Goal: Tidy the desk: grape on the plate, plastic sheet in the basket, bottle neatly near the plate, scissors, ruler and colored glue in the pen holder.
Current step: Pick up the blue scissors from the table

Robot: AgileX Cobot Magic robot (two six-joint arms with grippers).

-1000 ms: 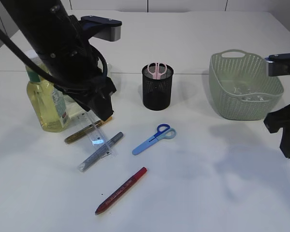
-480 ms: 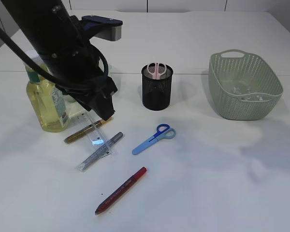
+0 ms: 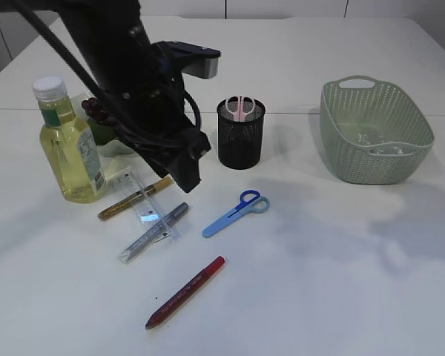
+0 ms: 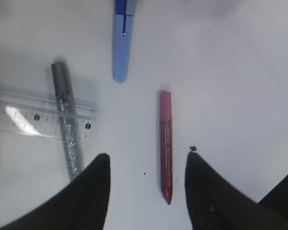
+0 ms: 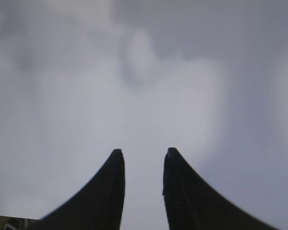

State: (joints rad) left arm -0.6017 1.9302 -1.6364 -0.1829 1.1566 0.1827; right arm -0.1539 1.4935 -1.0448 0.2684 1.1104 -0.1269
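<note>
Red glue stick (image 3: 185, 292) lies near on the desk, apart from the ruler (image 3: 144, 210); the left gripper (image 3: 187, 178) hangs above; in the left wrist view its empty fingers (image 4: 93, 189) straddle the stick (image 4: 165, 146), but it is moving towards the blue scissors; the right gripper (image 5: 143, 165) is empty, part open.

A white table (image 3: 341, 282) fills nearly the whole scene, its surface smooth and evenly lit, with soft grey shadows lying across its right side. Beyond the table's far edge runs a pale wall of panels (image 3: 282, 7) with thin dark vertical seams between them.
</note>
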